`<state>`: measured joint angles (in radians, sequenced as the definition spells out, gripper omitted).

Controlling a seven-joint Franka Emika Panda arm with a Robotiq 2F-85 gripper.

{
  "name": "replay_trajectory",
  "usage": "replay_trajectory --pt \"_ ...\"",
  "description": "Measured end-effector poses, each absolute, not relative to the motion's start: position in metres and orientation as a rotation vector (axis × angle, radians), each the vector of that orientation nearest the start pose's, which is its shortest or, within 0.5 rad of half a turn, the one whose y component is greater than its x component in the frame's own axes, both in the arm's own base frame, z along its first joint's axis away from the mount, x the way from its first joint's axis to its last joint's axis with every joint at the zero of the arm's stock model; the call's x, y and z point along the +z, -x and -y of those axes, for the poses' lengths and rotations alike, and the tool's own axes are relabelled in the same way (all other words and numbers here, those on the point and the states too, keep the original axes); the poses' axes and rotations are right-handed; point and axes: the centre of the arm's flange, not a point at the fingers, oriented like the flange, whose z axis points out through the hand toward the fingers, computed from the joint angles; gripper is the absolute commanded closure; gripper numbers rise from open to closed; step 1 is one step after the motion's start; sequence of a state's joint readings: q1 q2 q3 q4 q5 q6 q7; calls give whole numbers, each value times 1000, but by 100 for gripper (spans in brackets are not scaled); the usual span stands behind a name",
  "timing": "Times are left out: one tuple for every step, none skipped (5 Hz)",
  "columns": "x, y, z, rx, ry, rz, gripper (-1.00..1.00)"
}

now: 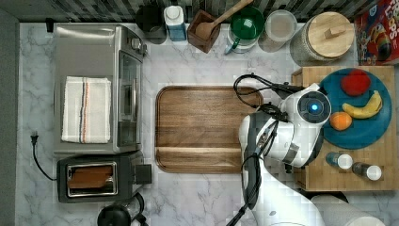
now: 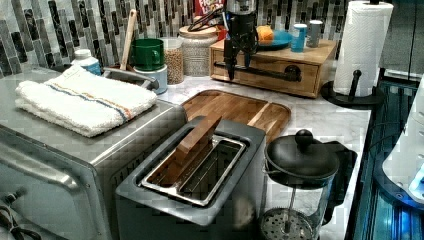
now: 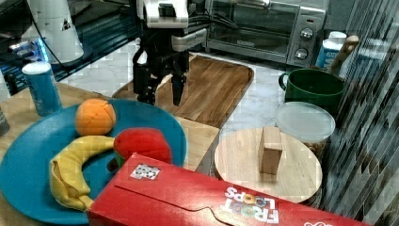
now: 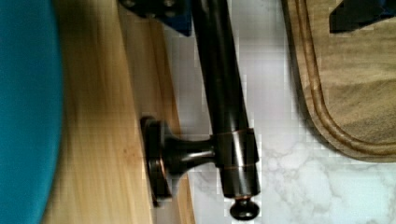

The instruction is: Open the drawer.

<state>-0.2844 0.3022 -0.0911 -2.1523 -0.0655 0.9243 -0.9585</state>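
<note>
A: Arm pose?
B: I see the arm bent over the wooden box, gripper [image 3: 160, 96] pointing down at the drawer front, fingers spread either side of the bar handle [image 4: 224, 93], not clamped on it.
A: Counts?
B: One drawer [image 2: 265, 74], one handle, two handle posts in the left view, one dark tray [image 1: 207, 128].
A: Drawer appearance and place?
B: Light bamboo front, dark metal bar; upper centre-right of the left view, flush with its box.
</note>
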Motion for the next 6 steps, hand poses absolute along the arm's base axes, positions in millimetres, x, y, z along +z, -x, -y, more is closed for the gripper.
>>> replay_trajectory --pt "261 -532 203 -34 3207 -218 -100" --pt "260 -529 202 -57 3208 -231 -100" --pt "259 -524 200 -110 3206 -293 -100" --pt "261 -523 198 -136 3200 -346 -100" --pt "259 -523 183 -161 3147 -464 -100" --pt "258 -528 149 -153 3116 -481 -100"
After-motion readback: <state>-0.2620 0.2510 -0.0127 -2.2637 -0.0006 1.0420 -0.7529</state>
